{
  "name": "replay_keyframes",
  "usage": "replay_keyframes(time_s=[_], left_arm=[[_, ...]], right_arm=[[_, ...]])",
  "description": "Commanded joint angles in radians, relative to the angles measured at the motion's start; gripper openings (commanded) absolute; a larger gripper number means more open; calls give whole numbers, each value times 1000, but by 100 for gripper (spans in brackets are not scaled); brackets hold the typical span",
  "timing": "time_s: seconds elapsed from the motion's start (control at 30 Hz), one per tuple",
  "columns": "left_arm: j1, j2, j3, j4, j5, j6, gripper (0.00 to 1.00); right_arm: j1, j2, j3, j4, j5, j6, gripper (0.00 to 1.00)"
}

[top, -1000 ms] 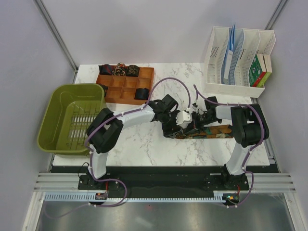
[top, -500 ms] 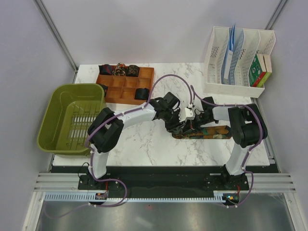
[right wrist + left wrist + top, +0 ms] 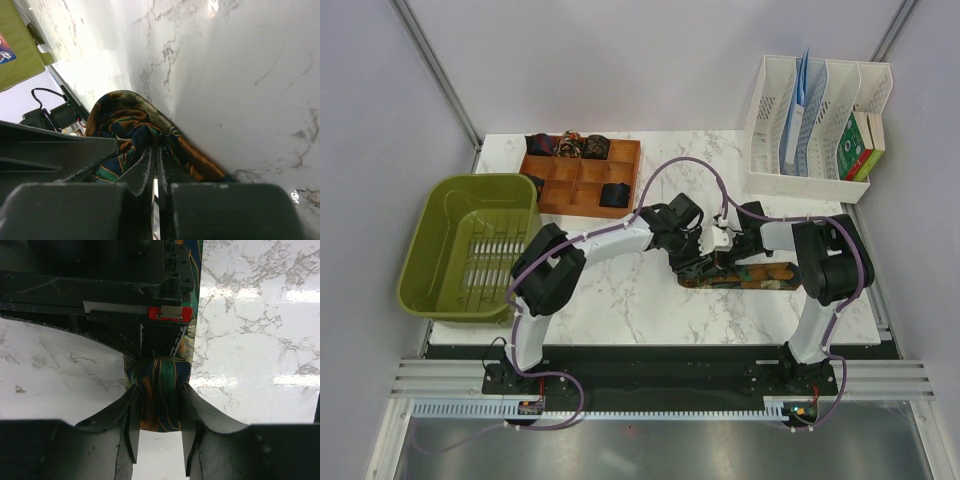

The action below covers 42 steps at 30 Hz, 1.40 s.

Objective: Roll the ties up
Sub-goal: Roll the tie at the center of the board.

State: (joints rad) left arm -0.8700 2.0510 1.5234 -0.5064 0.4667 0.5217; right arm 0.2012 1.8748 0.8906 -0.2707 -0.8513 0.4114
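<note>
A patterned tie in navy, green and orange lies flat across the marble table, its left end bunched into a small roll. My left gripper is shut on that rolled end, one finger on each side. My right gripper faces it from the right, its fingers almost together and pinching into the folds of the tie. Several rolled ties sit in a wooden compartment tray at the back left.
A green plastic basket stands at the left edge. A white file rack with papers and a box stands at the back right. Purple cables arch over both arms.
The left gripper has closed in on the tie's left end and shifted slightly right. The left wrist has turned over the roll.
</note>
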Motion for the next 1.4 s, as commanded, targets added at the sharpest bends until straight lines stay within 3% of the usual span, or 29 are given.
replay_keyframes(time_s=[0.0, 0.27, 0.53, 0.63, 0.9, 1.17, 1.27, 1.3, 1.37], left_arm=[[-73, 93, -26, -47, -72, 44, 38], [-84, 158, -31, -96, -131, 50, 37], [-86, 187, -28, -130, -152, 84, 36], [-86, 190, -23, -132, -152, 83, 36], [-86, 201, -19, -136, -152, 93, 38], [-84, 196, -9, -136, -155, 93, 41], [-84, 190, -8, -136, -157, 93, 44], [-84, 187, -9, -138, -157, 92, 45], [-81, 169, -11, -136, -149, 84, 48]], right_arm=[[17, 18, 17, -23, 28, -55, 7], [-74, 4, 79, -234, 29, -201, 35], [-161, -32, 157, -395, -2, -289, 46], [-174, -62, 156, -403, -40, -276, 52], [-172, -117, 88, -351, -109, -223, 54], [-154, -77, 39, -300, -43, -244, 50], [-152, -45, 44, -289, -34, -259, 35], [-152, -36, 44, -286, -5, -263, 23], [-152, -19, 45, -283, 20, -278, 7]])
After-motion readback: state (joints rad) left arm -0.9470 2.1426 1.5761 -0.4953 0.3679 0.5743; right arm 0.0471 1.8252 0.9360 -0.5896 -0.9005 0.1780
